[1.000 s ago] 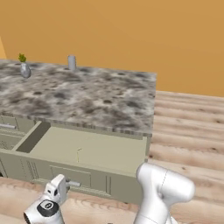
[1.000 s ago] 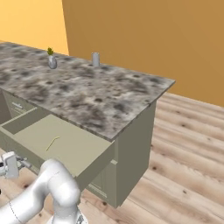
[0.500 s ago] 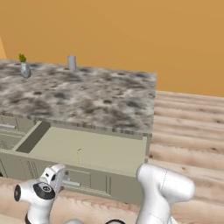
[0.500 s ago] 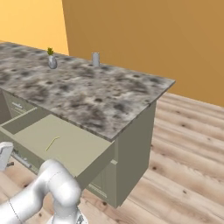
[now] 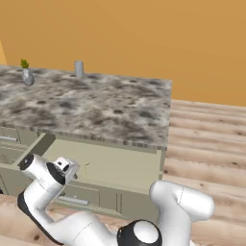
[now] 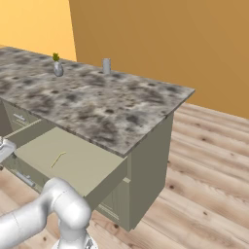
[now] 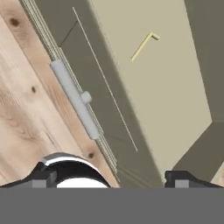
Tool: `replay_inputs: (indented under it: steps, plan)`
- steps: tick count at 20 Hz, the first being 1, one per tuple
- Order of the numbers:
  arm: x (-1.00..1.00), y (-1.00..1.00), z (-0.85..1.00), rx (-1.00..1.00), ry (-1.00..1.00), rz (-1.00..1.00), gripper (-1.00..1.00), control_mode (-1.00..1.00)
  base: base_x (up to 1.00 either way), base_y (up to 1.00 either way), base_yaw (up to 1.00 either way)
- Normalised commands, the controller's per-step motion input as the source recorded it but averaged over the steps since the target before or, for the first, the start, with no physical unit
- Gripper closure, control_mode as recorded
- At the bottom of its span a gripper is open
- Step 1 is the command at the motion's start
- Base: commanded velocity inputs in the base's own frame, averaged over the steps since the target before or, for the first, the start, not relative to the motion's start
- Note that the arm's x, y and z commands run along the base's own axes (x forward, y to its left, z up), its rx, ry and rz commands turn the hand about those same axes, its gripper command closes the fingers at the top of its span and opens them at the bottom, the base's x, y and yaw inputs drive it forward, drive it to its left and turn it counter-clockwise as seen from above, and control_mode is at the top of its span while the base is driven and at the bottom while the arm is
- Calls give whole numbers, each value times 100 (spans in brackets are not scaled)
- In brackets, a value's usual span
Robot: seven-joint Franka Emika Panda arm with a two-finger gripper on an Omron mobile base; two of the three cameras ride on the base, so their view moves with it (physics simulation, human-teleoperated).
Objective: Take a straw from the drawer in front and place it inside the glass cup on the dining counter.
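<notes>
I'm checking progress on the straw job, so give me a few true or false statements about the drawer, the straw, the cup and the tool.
1. The drawer is pulled open. True.
2. The straw stands in the glass cup. False: it lies on the drawer's beige floor.
3. The tool is shut on the straw. False: it is open, holding nothing, above the drawer front by the silver handle.
4. The glass cup stands on the dining counter near its far edge. True.
5. A small vase with a green sprig lies in the drawer. False: it stands on the counter.
</notes>
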Motion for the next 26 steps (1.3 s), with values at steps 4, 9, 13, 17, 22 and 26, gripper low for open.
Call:
replay_inputs:
  steps: [4, 9, 13, 17, 22, 26]
  plan:
    - [12, -1, 97, 17, 12, -18, -100, -100, 0, 0, 0]
    - [48, 0, 52, 5, 4, -18, -100, -100, 0, 0, 0]
    - [67, -12, 3, 3, 0, -26, -100, -100, 0, 0, 0]
    - [76, -16, -3, 1, 0, -30, -100, -100, 0, 0, 0]
    - [34, -4, -10, 5, 0, -29, -100, -100, 0, 0, 0]
    - [19, -16, -21, 16, 4, -27, -100, -100, 0, 0, 0]
